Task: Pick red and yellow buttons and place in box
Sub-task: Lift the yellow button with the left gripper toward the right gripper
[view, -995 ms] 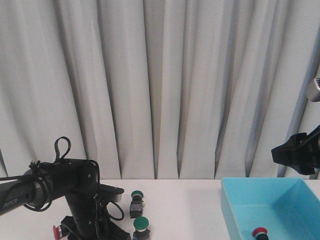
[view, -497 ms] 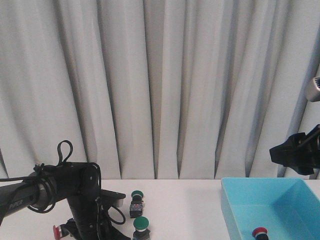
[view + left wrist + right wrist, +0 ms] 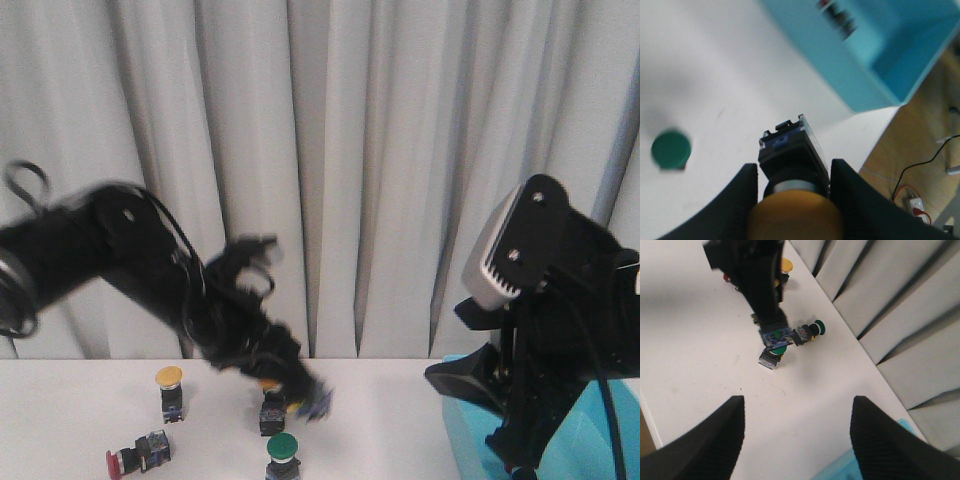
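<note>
The left hand [image 3: 792, 200] gripped a yellow button [image 3: 795, 217] by its dark body, one finger on each side, and carried it in the air above the white table [image 3: 400, 420], blurred with motion in the front view. The blue box [image 3: 870, 65] sat at the table's right end, its outer wall right at the table's edge, with a red button [image 3: 837, 15] lying inside. Between the carried button and the box's near wall the table lay bare and open.

The right hand [image 3: 797, 435] hung with its fingers [image 3: 715, 440] spread wide apart, holding nothing, above the open table near the box's corner [image 3: 900, 427].

On the left part of the table stood a second yellow button [image 3: 169, 392] upright, a red button [image 3: 135, 455] lying on its side nearer the front, and two green buttons [image 3: 282, 452] just beside each other near the middle.

Earlier, the left arm had been low over the left buttons; it had since risen and swung rightward. The right arm, then at the far right edge, had come into view over the box.
</note>
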### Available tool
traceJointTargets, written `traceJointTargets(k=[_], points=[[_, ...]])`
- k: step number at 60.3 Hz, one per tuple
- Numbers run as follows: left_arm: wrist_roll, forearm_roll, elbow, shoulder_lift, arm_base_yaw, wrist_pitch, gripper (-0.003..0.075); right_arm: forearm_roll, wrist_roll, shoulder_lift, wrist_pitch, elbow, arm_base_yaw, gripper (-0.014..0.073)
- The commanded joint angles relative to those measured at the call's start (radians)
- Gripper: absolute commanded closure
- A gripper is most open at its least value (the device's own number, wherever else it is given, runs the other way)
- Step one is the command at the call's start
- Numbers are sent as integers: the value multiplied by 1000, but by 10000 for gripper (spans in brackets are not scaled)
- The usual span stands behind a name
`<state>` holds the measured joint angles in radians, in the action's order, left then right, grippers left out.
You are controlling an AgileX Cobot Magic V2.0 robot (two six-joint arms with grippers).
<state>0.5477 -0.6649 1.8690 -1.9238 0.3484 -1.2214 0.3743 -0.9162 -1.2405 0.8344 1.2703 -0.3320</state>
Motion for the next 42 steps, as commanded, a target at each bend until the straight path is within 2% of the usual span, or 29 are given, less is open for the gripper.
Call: traceJointTargets(k=[1, 13, 26, 42], points=[[191, -187, 35, 126, 5, -30, 727, 17, -33, 19, -73, 8, -15, 138], [201, -272, 35, 179, 5, -30, 727, 71, -81, 19, -116, -1, -18, 138], [69, -317, 35, 175, 6, -30, 727, 178, -230, 14, -126, -1, -18, 138], [13, -340, 35, 175, 49, -30, 727, 256, -340, -26, -127, -1, -18, 138]])
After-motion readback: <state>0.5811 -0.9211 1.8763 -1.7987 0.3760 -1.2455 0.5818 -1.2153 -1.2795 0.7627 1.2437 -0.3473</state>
